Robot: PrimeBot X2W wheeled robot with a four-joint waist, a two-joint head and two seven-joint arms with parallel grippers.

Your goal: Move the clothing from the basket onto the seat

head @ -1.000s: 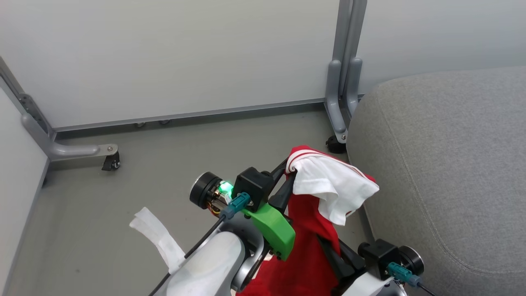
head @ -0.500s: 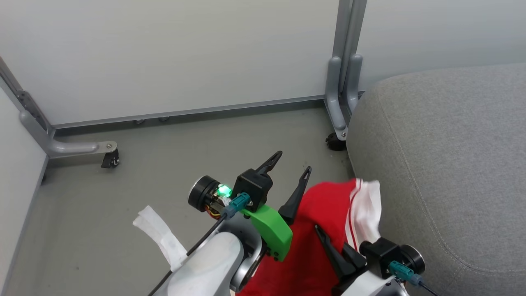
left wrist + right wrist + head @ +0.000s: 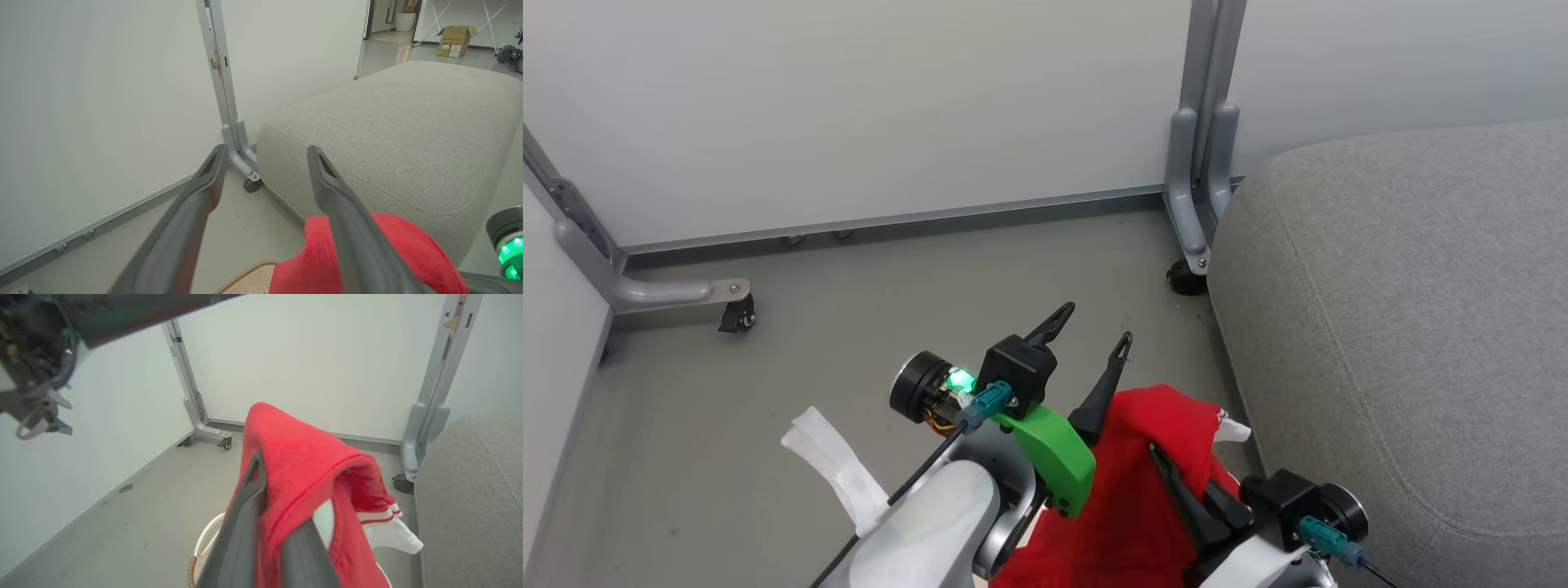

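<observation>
Left gripper (image 3: pixel 1094 323) stands with its two dark fingers spread wide and nothing between them. The clothing (image 3: pixel 1152 416) bunches just beside and below its right-hand finger, on the side toward the seat (image 3: pixel 1405 310). Right gripper (image 3: pixel 1180 469) is pinched narrow on that red fabric, which humps up over its fingertips and hangs down around them. From the head camera the cloth sits between the two grippers, with a scrap of white at its edge near the seat's side. The left wrist camera adds what lies under the open fingers. A corner of the basket (image 3: pixel 249 281), cream and perforated with a brown rim, shows low between them, and the red bundle rises partly behind the right-hand finger. The grey seat stretches beyond both fingertips, with a cardboard box (image 3: pixel 453 41) far off past it. The right wrist camera adds the garment's striped white cuff, drooping to the right of the closed fingers toward the seat. The basket's white handle shows below and left of them. The clothing hangs lifted in the air beside the seat, above the basket.
</observation>
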